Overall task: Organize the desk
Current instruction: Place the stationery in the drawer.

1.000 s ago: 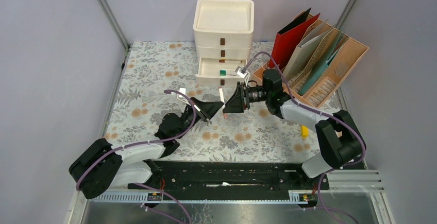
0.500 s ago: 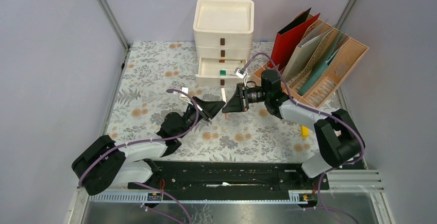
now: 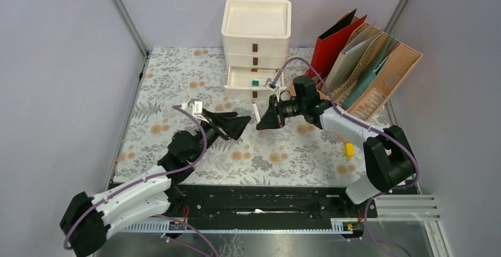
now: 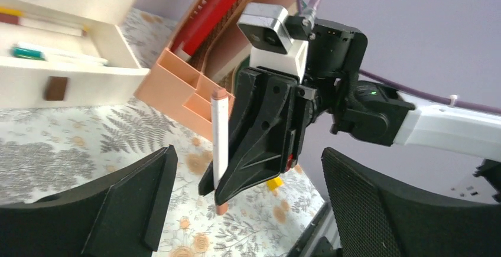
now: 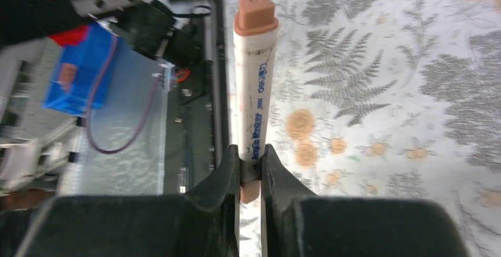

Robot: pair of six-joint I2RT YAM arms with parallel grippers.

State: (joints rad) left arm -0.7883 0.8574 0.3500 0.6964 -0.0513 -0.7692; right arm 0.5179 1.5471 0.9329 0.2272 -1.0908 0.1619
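Worktop (image 3: pixel 177 85) in fern-and-flower cloth fills the middle of the top view, ahead of both arm bases. Above its centre the right claw (image 3: pixel 260 121) is pinched tight on a white marker (image 5: pixel 254 91) with brownish caps, gripped near one end and clear of the cloth. The left claw (image 3: pixel 241 127) faces it, just beside, spread wide and holding nothing. At the back, a drawer unit (image 3: pixel 256 32) has one drawer pulled out; the small green item inside is the cap of a white marker.
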